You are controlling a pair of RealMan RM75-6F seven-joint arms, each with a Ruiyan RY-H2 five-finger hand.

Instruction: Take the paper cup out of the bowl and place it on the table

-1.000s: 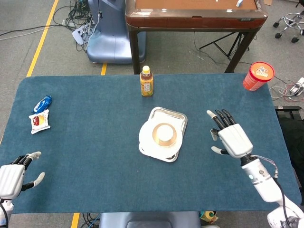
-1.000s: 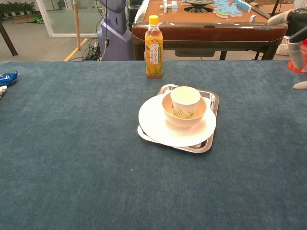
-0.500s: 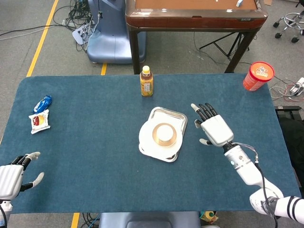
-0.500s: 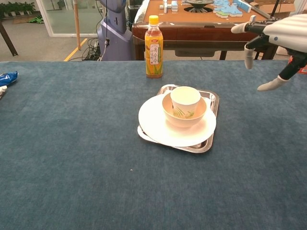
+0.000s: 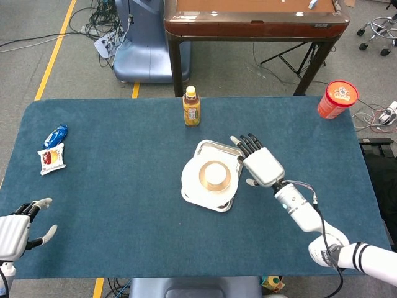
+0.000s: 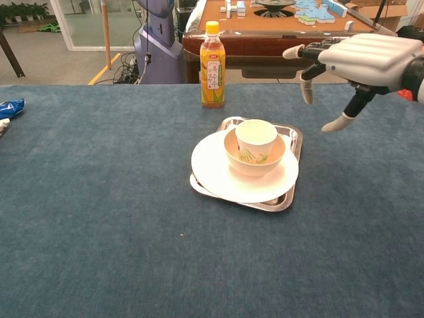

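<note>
On the blue-covered table (image 5: 124,205), the robot's right hand (image 5: 260,166) has swept in from the right edge over the past second and now hangs just beside the steel tray (image 5: 232,151), raised above it and to the right of the stack, fingers (image 6: 311,52) spread wide and holding nothing. The paper cup (image 6: 256,138) still stands upright inside the bowl (image 6: 255,161), which sits on a white plate (image 6: 215,173) on that tray; nothing has touched it yet. The approach looks nearly complete: what remains, by the look of it, is a short reach left and down so the fingers can close around the cup's wall. The left hand (image 5: 13,234) rests at the near left corner, fingers apart and empty, well away from the work. A juice bottle (image 6: 212,65) stands behind the tray.
</note>
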